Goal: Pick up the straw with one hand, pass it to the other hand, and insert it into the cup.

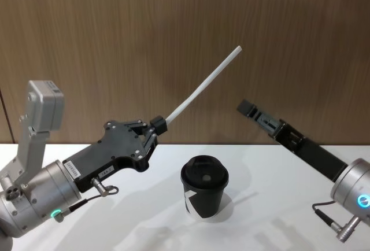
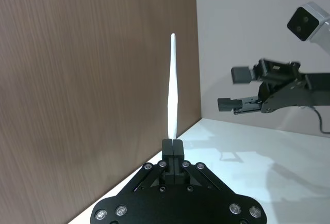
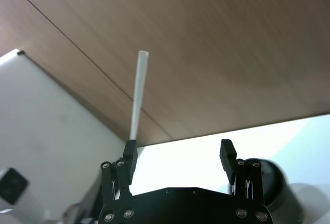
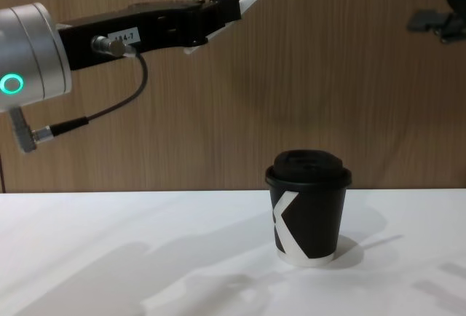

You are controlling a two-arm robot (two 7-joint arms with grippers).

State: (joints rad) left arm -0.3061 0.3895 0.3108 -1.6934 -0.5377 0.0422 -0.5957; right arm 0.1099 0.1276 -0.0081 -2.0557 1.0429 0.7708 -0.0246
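Left tool (image 1: 157,125) clenched on the lower end of the white straw (image 1: 202,89), held above the tabletop (image 1: 277,205); the straw slants up toward the right. Right tool (image 1: 254,113) released, jaws apart, raised, not touching the straw. Black lidded cup (image 1: 204,186) upright on the tabletop, below and between them.

Lab-like test bench — white table (image 1: 144,219), wood-panel wall (image 1: 115,31)

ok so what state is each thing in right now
straw: held in the air by its lower end, tilted
left gripper: shut on straw, raised
right gripper: open, raised, apart from straw
cup: upright on table, lid on, no straw in it
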